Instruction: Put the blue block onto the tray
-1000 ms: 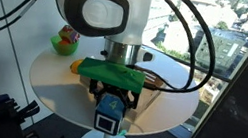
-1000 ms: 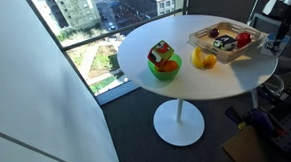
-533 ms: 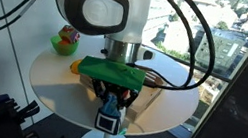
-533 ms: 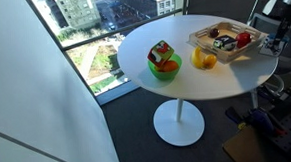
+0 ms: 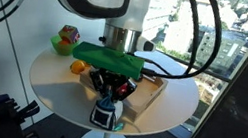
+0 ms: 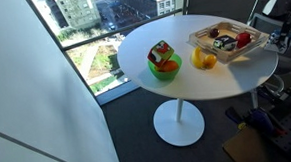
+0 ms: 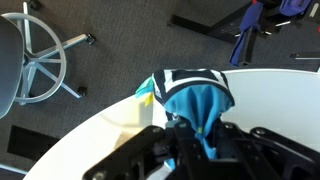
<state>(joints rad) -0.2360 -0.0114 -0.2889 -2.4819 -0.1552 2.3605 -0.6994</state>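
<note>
The blue block (image 7: 196, 98) sits between my fingers at the near edge of the round white table (image 5: 51, 79); its white face with a black square (image 5: 105, 118) looks outward. My gripper (image 7: 195, 128) is shut on the blue block, lifting it from above (image 5: 108, 101). The light-wood tray (image 5: 151, 88) lies just behind the gripper. In an exterior view the tray (image 6: 197, 40) holds several small items near the table's far side. The jaws and the block are hidden in that view.
A small green bowl (image 6: 165, 69) carries a multicoloured cube with a red top (image 6: 160, 52). A yellow item (image 6: 204, 59) lies between bowl and tray. Chair bases (image 7: 45, 60) and dark carpet lie below the table edge. Windows line one side of the table.
The jaws have closed from wide open onto the blue block. The gripper and arm now stand slightly higher in the exterior view.
</note>
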